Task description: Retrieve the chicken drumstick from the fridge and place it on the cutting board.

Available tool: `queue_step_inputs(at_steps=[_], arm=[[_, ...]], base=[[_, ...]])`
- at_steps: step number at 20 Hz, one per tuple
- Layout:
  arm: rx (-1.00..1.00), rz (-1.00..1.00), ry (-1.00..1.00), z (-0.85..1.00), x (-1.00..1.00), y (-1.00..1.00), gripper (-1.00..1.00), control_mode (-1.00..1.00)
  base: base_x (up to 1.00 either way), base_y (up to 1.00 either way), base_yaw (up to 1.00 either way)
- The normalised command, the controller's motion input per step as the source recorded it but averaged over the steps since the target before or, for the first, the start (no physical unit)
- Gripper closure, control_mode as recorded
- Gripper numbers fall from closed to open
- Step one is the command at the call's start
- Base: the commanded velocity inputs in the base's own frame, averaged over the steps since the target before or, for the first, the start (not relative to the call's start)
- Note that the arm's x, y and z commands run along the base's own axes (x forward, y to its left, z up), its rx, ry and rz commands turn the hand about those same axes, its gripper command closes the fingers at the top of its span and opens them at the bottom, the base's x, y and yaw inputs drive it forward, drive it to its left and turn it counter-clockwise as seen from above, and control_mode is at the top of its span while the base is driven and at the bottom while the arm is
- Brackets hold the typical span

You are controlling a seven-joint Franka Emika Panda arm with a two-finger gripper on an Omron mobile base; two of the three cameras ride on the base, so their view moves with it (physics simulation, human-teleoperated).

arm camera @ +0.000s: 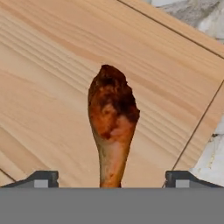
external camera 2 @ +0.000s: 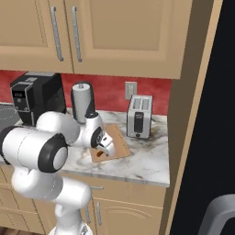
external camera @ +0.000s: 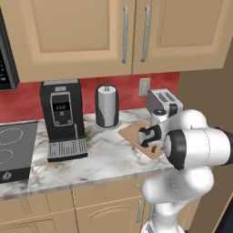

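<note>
1. Hand view: we're looking straight at the chicken drumstick (arm camera: 111,127) lying on the cutting board (arm camera: 48,87), fat end toward 12 o'clock, bone end toward 6.
2. The gripper (arm camera: 112,179) has its 2 finger tips spread wide at roughly 7 and 5 o'clock, clear of the meat on both sides, so it's released.
3. Left base view: the board (external camera: 132,133) sits on the marble countertop (external camera: 104,157), with the toaster (external camera: 164,102) at its 1 o'clock and the paper towel roll (external camera: 107,106) at its 10 o'clock.
</note>
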Motion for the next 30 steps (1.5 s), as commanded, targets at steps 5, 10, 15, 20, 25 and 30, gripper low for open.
queue_step_inputs(at_steps=[5, 10, 15, 20, 25, 30], arm=[[0.05, -0.07, -0.14, 0.7, -0.52, 0.0, -1.0, -1.0], [0.06, -0.02, -0.03, 0.66, -0.58, 0.0, -1.0, -1.0], [0.0, 0.0, 0.04, 0.65, -0.86, 0.0, -1.0, -1.0], [0.0, 0.0, 0.07, 0.71, -0.98, 0.12, -1.0, -1.0], [0.0, 0.0, 0.11, 0.14, -0.92, 0.39, -1.0, -1.0], [-0.01, 0.0, 0.08, 0.07, -0.58, 0.16, -1.0, -1.0]], base=[[0.0, 0.0, 0.0], [0.0, 0.0, 0.0], [0.0, 0.0, 0.0], [0.0, 0.0, 0.0], [0.0, 0.0, 0.0], [0.0, 0.0, 0.0]])
